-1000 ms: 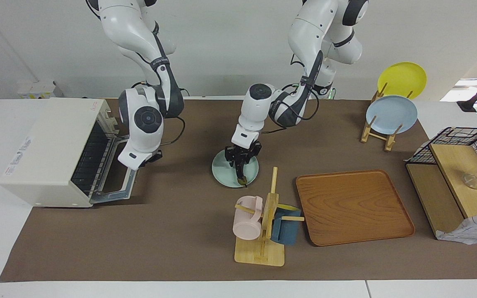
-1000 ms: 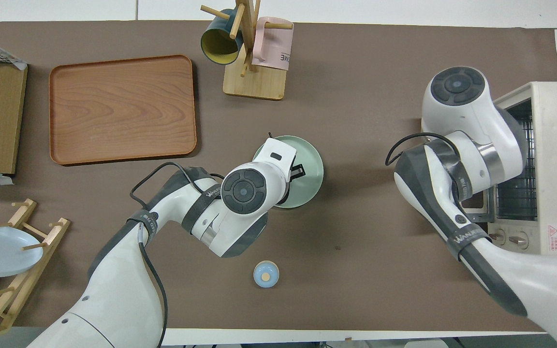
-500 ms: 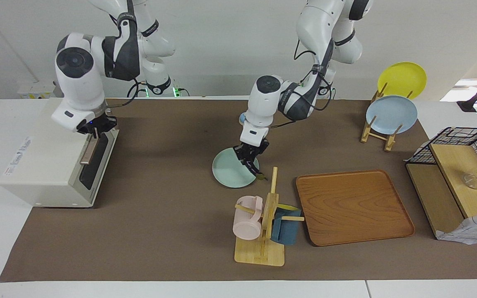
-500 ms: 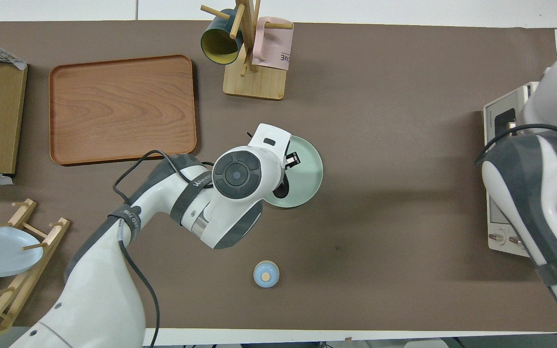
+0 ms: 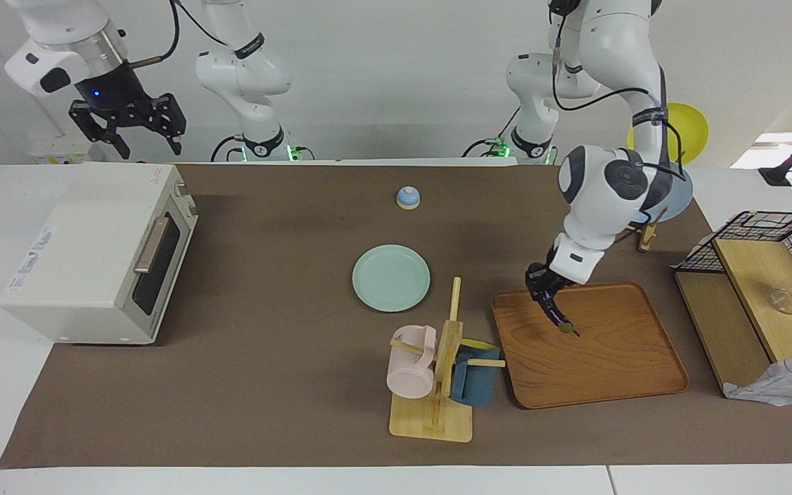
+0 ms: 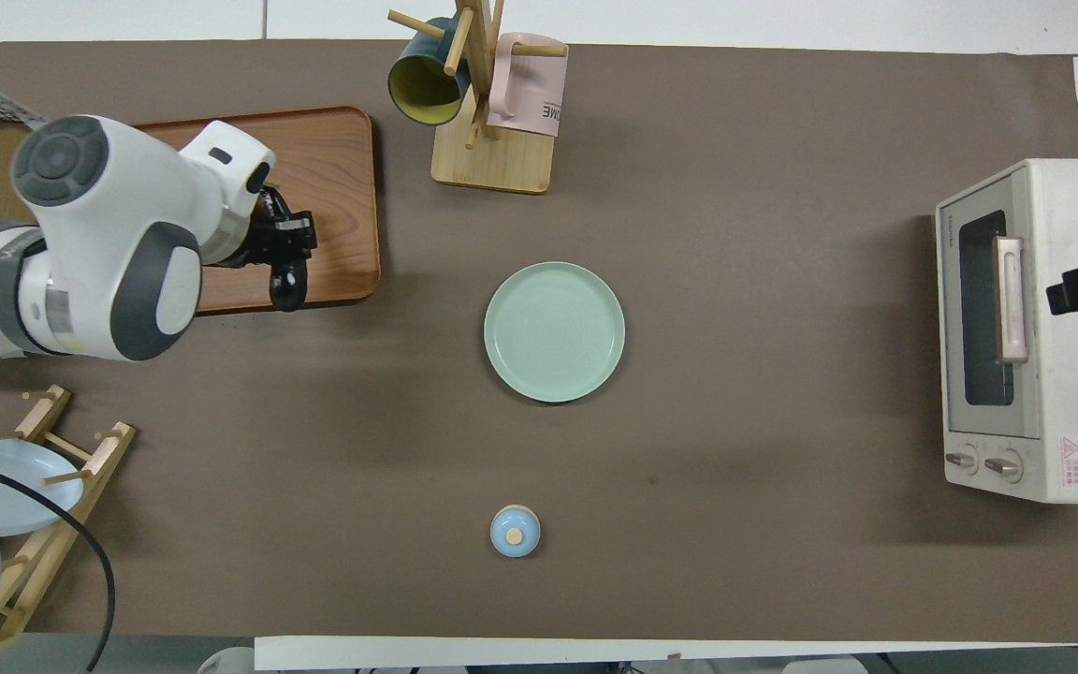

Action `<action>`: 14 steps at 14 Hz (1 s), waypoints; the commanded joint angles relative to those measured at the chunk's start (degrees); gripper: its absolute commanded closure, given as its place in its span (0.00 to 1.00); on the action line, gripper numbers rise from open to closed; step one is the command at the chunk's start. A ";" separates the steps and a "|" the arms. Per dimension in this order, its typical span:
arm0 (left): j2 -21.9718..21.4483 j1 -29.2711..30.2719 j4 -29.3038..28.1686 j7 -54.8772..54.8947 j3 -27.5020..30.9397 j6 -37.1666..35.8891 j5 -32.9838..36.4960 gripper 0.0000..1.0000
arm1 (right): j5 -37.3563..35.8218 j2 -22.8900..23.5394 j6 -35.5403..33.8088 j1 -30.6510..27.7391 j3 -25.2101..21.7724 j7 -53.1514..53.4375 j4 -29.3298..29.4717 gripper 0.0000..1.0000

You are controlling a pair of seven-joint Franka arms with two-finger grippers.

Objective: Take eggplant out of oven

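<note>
The cream-white oven (image 5: 86,254) stands at the right arm's end of the table with its dark glass door shut; it also shows in the overhead view (image 6: 1063,328). My left gripper (image 5: 542,287) is shut on the dark purple eggplant (image 5: 557,316), which hangs slanted, its stem tip just above the wooden tray (image 5: 595,357). In the overhead view the left gripper (image 6: 284,245) and the eggplant (image 6: 286,290) are over the tray's (image 6: 333,168) edge nearest the robots. My right gripper (image 5: 140,137) is open and empty, high above the oven.
An empty green plate (image 5: 391,278) lies mid-table. A mug rack (image 5: 437,385) with a pink and a blue mug stands between plate and tray. A small blue knob-topped lid (image 5: 408,198) sits nearer the robots. A plate rack (image 5: 643,227) and wire basket (image 5: 760,237) are at the left arm's end.
The left gripper carried the eggplant from over the green plate to over the wooden tray. The oven door went from open to shut, and the right gripper rose above the oven.
</note>
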 commanded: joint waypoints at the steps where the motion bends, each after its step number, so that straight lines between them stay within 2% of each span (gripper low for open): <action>1: 8.34 1.34 8.97 4.47 -0.55 -0.38 -0.64 1.00 | 1.17 2.02 -1.85 -0.97 -0.54 1.28 0.84 0.00; 3: 9.69 2.48 9.45 5.17 -0.55 1.02 -0.55 1.00 | 0.91 2.28 -1.42 -1.41 -0.63 1.28 1.11 0.00; 4: 9.60 3.09 8.57 6.56 -0.55 1.81 -0.55 0.91 | 0.90 2.19 -1.42 -1.85 -0.72 1.19 1.11 0.00; 5: 9.60 3.27 8.56 6.84 -0.46 1.82 -0.55 0.59 | 0.56 2.28 -1.68 -2.72 -0.55 1.27 1.11 0.00; 6: 9.51 3.27 8.56 6.32 -0.46 2.17 -0.64 0.01 | -0.75 3.06 -1.60 -1.86 -0.54 1.19 1.11 0.00; 8: 8.55 5.45 8.56 6.14 -0.46 0.78 -0.55 0.00 | -1.73 3.33 -1.77 -1.68 -0.72 1.19 1.28 0.00; 9: 6.11 6.25 8.56 6.23 -0.46 -2.19 -0.55 0.00 | -1.64 3.25 -1.86 -1.68 -0.55 1.19 2.06 0.00; 11: -0.55 8.36 9.08 6.23 0.15 -12.02 1.28 0.00 | -1.64 2.90 -1.77 -1.42 0.07 1.10 2.07 0.00; 14: -11.46 8.46 9.97 5.44 0.85 -27.74 2.44 0.00 | -1.38 2.28 -1.68 -1.24 0.16 1.10 1.46 0.00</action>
